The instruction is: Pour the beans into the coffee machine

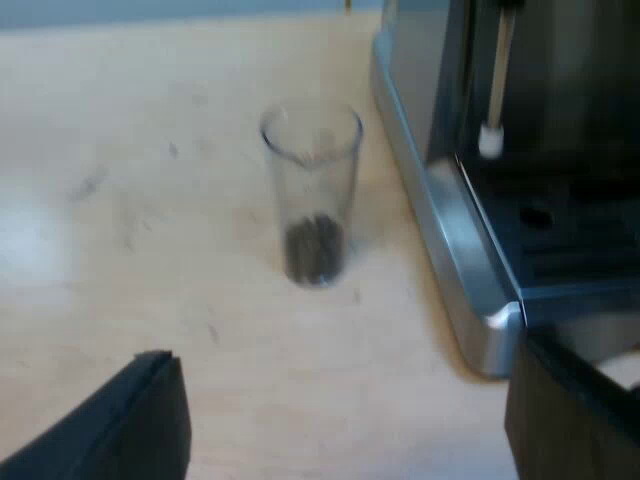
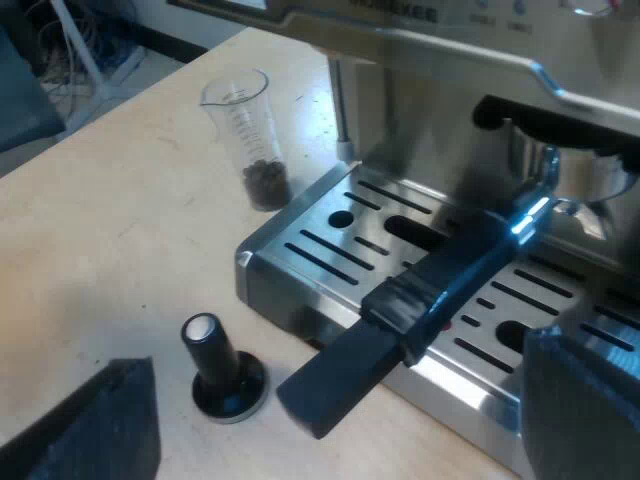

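Barely beginning: hovering near glass point(image 1: 312, 190) of unpoured beans point(image 1: 315, 250) with left pincer point(image 1: 342, 352) spread wide, empty; holding right pincer point(image 2: 340, 352) likewise spread, empty.

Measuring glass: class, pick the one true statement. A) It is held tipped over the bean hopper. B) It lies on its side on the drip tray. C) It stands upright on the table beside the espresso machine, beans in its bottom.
C: the measuring glass stands upright on the table by the espresso machine, dark beans in its bottom.

Measuring glass point(image 1: 311, 195) is clear, machine point(image 1: 450, 262) glossy metal.
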Robot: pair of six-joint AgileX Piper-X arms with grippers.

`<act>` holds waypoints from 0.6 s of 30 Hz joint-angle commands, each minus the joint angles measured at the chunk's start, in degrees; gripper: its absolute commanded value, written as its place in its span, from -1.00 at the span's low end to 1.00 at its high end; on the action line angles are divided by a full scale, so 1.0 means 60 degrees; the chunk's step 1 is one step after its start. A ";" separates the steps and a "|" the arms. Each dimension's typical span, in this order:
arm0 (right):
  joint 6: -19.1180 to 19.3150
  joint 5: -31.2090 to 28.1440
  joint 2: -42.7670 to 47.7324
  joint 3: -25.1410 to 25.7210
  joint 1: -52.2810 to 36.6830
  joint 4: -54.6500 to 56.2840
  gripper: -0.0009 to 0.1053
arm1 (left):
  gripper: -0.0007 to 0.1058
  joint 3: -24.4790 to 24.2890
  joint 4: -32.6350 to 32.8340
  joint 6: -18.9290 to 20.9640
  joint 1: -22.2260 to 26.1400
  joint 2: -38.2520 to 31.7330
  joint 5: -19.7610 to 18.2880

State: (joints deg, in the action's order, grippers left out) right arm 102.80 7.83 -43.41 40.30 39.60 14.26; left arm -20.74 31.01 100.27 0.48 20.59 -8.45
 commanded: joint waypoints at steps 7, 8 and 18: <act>0.0025 0.0106 0.0020 0.0131 0.0015 -0.0132 0.48 | 0.64 0.0747 -0.2396 0.0034 -0.0049 0.1497 -0.0437; 0.0025 0.0106 0.0020 0.0131 0.0015 -0.0132 0.48 | 0.64 0.0816 -0.2665 0.0034 -0.0049 0.1612 -0.0435; 0.0025 0.0106 0.0020 0.0131 0.0015 -0.0132 0.48 | 0.64 0.1519 -0.5977 0.0034 -0.0049 0.3595 -0.0489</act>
State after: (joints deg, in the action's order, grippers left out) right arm 102.80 7.86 -43.41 40.30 39.60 14.26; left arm -11.84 -2.49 100.27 0.48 41.90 -11.11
